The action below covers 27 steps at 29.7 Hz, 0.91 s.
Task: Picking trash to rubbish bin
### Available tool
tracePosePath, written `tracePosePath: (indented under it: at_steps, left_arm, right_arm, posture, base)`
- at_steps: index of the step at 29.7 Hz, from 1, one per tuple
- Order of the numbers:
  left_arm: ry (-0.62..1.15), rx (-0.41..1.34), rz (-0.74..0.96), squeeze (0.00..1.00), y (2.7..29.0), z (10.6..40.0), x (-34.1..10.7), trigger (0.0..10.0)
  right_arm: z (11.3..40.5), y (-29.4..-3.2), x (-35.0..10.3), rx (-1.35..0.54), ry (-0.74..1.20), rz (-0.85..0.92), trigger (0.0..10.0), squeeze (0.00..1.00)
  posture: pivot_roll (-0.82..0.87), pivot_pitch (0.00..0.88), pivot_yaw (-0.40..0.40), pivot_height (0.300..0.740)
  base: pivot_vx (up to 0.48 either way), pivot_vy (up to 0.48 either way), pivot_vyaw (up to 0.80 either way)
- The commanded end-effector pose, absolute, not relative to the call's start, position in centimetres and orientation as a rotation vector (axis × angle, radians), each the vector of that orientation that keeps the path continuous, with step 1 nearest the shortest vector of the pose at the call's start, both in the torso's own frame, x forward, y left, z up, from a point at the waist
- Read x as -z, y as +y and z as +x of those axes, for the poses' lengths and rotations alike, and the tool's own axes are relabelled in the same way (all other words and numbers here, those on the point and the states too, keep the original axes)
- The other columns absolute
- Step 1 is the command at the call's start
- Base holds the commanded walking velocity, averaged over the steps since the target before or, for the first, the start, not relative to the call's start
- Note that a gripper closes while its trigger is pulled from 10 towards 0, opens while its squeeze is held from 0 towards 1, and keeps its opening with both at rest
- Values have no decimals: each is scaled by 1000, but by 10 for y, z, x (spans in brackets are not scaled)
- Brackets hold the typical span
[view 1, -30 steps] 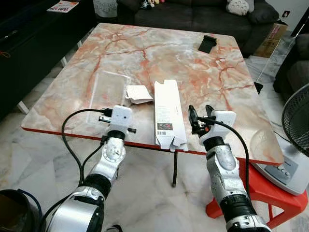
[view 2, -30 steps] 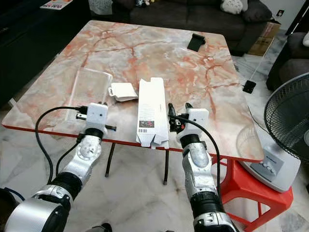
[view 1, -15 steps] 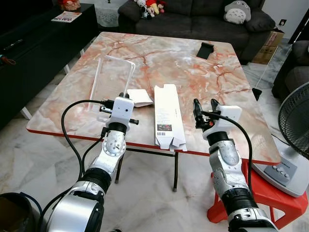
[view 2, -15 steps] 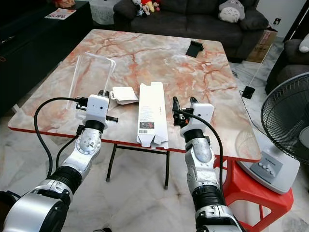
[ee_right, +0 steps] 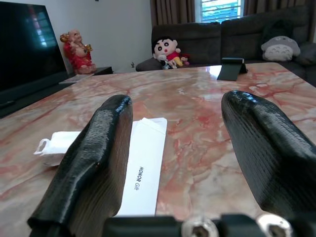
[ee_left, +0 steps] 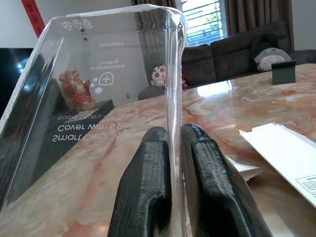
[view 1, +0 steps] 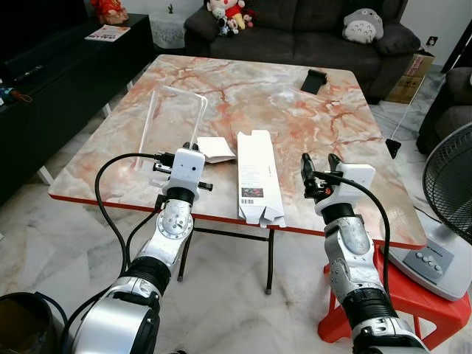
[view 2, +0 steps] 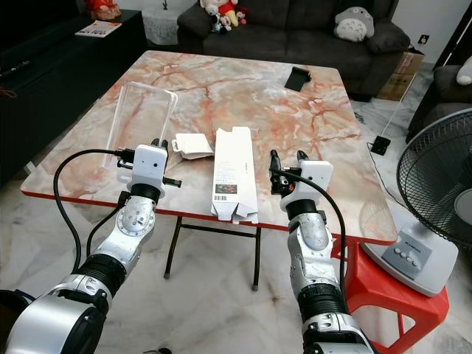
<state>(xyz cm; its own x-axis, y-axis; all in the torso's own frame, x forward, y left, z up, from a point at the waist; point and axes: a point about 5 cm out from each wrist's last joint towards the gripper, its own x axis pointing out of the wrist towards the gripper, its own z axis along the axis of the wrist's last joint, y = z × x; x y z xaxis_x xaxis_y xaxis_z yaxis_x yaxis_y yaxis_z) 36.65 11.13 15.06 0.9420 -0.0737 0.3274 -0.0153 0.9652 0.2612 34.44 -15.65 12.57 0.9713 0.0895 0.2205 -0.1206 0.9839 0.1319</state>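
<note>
Clear plastic cover: transparent packaging shell, printed text showing mirrored through it. One edge is pinched between the fingers of the left gripper, which are pressed together on the thin wall. The shell stands tilted up from the table, rising ahead of the gripper over the near-left part of the tabletop.

Flattened white carton: lies flat on the marble, lengthwise, between the two grippers; its near end overhangs the table's front edge. Barcode label near that end. In the right wrist view it sits ahead of the gripper and off toward the left finger, printed "HONOR".

Small white packet: crumpled, flat on the table, just beyond the left gripper and touching or nearly touching the carton's side; cannot tell which.

Right gripper: fingers spread wide apart, holding nothing, poised at the table's front edge just beside the carton's near end.

Further out: black phone stand at the table's far side, well apart from both grippers. Dark sofa with plush toys behind the table. Standing fan beyond the right arm.
</note>
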Motion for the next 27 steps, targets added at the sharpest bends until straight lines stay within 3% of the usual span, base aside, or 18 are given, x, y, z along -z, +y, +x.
tracePosePath:
  at_steps: [1, 27]
  left_arm:
    - [-330, 30, 251, 0, 112, 366, -148, 10000]
    - [-322, 20, 248, 0, 113, 366, -147, 10000]
  right_arm:
    - [344, -159, -125, -93, -218, 151, 10000, 0]
    - [344, -164, -122, -78, -205, 142, 10000, 0]
  posture:
    - [-93, 0, -36, 740]
    - [-98, 11, -44, 740]
  base:
    - [0, 0, 0]
    - [-247, 0, 0]
